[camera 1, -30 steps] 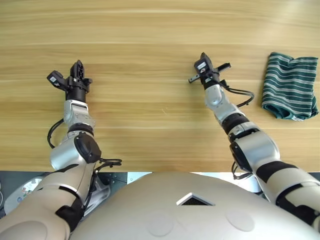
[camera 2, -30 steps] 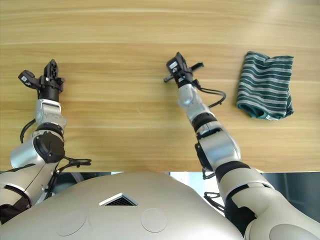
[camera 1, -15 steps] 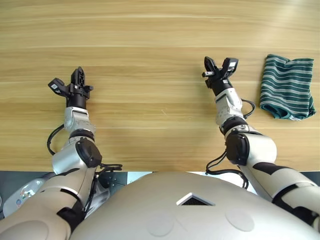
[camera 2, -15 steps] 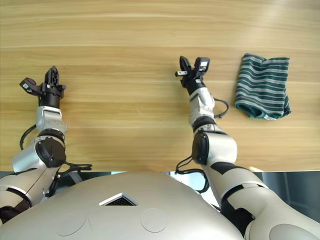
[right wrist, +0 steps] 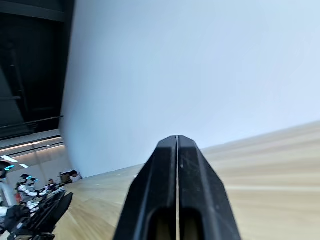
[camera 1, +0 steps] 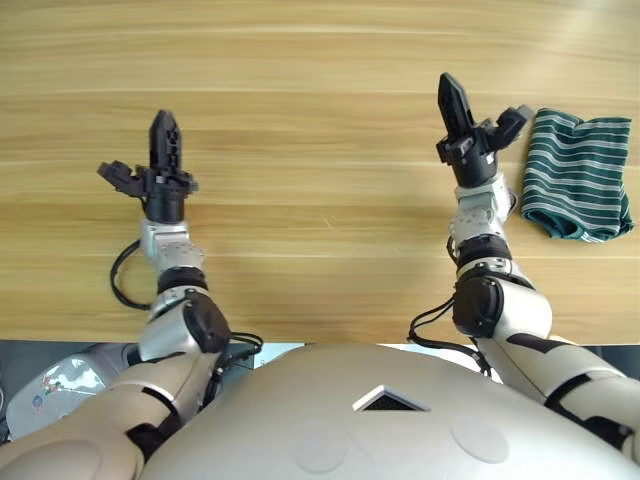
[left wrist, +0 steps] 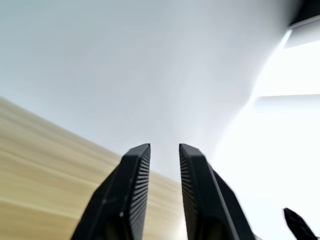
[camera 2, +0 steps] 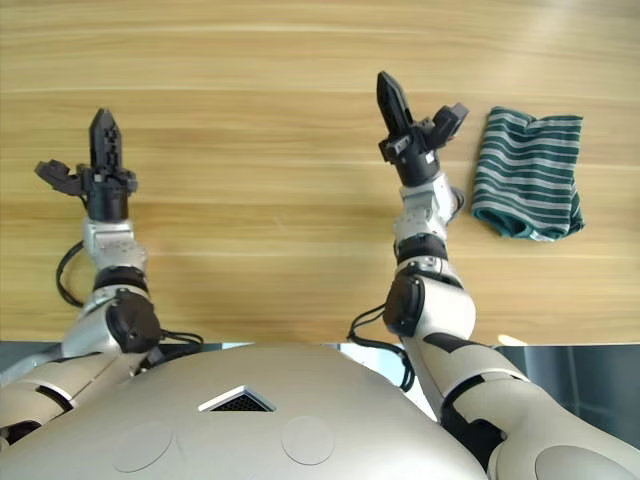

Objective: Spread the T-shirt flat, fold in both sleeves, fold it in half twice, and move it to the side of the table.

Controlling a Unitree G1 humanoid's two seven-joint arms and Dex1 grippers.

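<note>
— Most of the job looks done. What sits on the pale wooden desk [camera 1: 320,60]?

— One green-and-white striped T-shirt [camera 1: 578,175], folded into a compact bundle near the desk's right edge.

— And the arms?

— Raised above the desk. On the left arm, the left claw [camera 1: 163,135] has its fingers parted by a narrow gap and holds nothing. The right claw [camera 1: 450,95] has its fingers pressed together, empty, near the shirt but not touching it.

— Anything left?

— I'd judge not: folding and moving aside both appear finished.
</note>
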